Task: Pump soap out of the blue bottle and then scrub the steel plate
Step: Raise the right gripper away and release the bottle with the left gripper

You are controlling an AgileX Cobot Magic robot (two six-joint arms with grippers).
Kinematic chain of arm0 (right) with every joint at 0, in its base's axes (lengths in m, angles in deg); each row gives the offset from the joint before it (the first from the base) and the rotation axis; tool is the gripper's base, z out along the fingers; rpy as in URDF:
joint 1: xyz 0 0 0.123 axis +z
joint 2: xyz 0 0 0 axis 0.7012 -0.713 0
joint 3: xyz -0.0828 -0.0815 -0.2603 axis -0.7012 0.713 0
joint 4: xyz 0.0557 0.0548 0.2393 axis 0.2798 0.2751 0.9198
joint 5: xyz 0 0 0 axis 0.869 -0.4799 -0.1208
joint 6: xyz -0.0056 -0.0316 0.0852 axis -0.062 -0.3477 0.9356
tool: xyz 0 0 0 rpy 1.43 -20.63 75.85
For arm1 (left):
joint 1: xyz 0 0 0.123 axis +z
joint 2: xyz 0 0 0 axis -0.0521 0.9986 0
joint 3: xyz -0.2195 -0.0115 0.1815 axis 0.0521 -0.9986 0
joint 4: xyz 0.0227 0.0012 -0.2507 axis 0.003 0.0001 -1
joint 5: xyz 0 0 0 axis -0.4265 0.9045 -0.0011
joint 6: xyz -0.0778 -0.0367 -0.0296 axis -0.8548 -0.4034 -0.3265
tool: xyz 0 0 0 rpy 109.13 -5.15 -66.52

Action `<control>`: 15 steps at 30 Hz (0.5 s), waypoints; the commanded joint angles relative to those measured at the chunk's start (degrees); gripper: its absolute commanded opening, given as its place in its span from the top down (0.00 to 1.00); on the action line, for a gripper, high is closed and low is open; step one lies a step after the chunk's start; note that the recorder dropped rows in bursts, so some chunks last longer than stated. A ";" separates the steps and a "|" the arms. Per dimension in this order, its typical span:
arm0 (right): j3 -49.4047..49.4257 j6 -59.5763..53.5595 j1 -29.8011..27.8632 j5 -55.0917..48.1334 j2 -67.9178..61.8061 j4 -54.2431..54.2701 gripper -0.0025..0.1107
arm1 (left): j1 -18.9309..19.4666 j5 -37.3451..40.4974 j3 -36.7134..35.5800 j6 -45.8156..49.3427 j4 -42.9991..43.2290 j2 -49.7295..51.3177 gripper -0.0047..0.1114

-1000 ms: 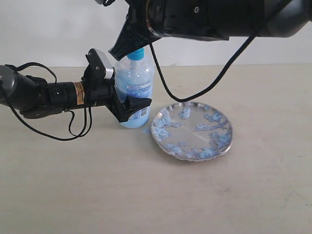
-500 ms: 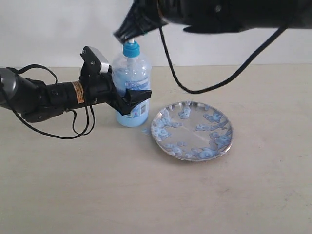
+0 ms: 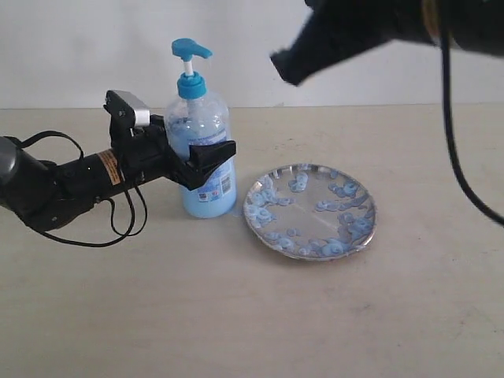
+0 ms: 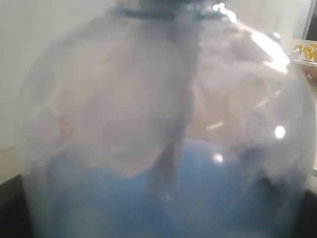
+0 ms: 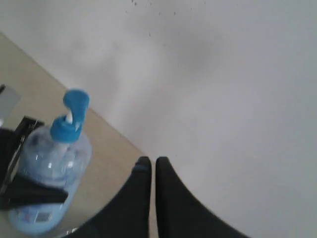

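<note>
The blue bottle (image 3: 201,150) stands upright left of the steel plate (image 3: 309,211), its bright blue pump head raised. Light blue soap (image 3: 206,197) fills its lower half. My left gripper (image 3: 206,160) is shut on the bottle's body from the left side. In the left wrist view the bottle (image 4: 163,124) fills the frame, blurred. The plate is dotted with pale blue foamy blobs. My right gripper (image 3: 290,63) hangs high above, up and to the right of the pump, shut and empty. The right wrist view shows its tips (image 5: 150,162) together and the bottle (image 5: 52,168) below.
A beige tabletop (image 3: 236,315) runs to a white wall (image 3: 79,47) behind. Black cables loop under the left arm (image 3: 55,189) and hang from the right arm (image 3: 461,142). A small soap drip lies between bottle and plate.
My right gripper has lifted off the pump head and swung up to the right. The pump head has sprung up into full view. The left arm has shifted slightly left, still holding the bottle.
</note>
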 commanded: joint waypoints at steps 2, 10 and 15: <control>11.12 5.62 -0.18 -4.03 7.69 -0.29 0.98 | 1.19 -2.32 -0.19 0.02 -2.27 -0.54 0.43; 14.72 7.94 -0.18 -4.96 10.55 -0.29 0.98 | 1.19 -2.32 -0.19 -0.26 -5.75 -0.54 0.03; 14.72 7.94 -0.18 -4.83 10.55 -0.29 0.98 | 2.52 -2.32 -0.32 3.07 -2.23 -2.84 0.03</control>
